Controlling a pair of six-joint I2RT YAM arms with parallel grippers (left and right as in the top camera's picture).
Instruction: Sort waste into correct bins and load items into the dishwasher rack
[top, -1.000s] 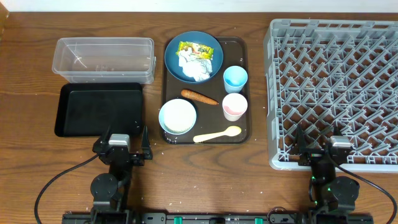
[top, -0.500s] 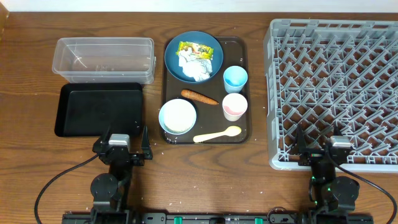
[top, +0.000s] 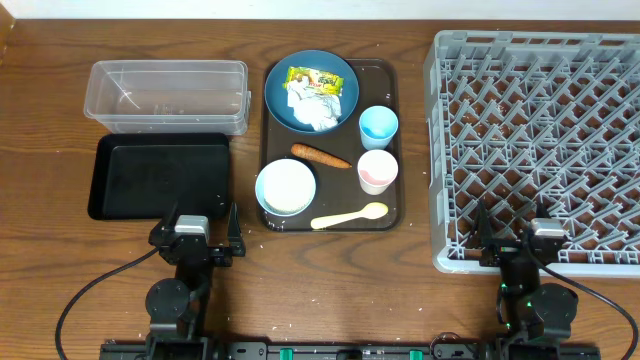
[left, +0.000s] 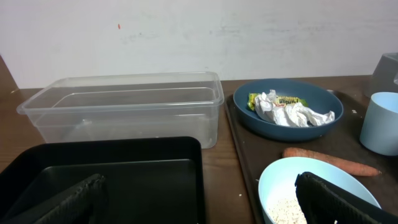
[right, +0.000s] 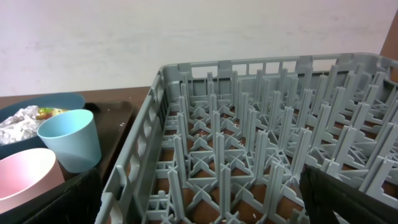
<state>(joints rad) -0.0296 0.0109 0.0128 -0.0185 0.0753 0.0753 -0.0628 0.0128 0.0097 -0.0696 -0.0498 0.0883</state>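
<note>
Both left fingers (left: 339, 200) and right fingers (right: 349, 199) spread, tips in view, rice (left: 286, 210) half hidden in bowl (left: 291, 176)

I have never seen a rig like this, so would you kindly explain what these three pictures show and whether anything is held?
It is a robot with two arms at a table. One picture looks down from above; the other two come from a camera on each wrist. The left end effector and the right end effector are both open and hold nothing. On the table are a grey rack, a clear tub, a black tray, and a brown tray carrying a plate with a wrapper and tissue, a bowl of rice, a blue cup, a pink cup, a carrot and a spoon.
</note>
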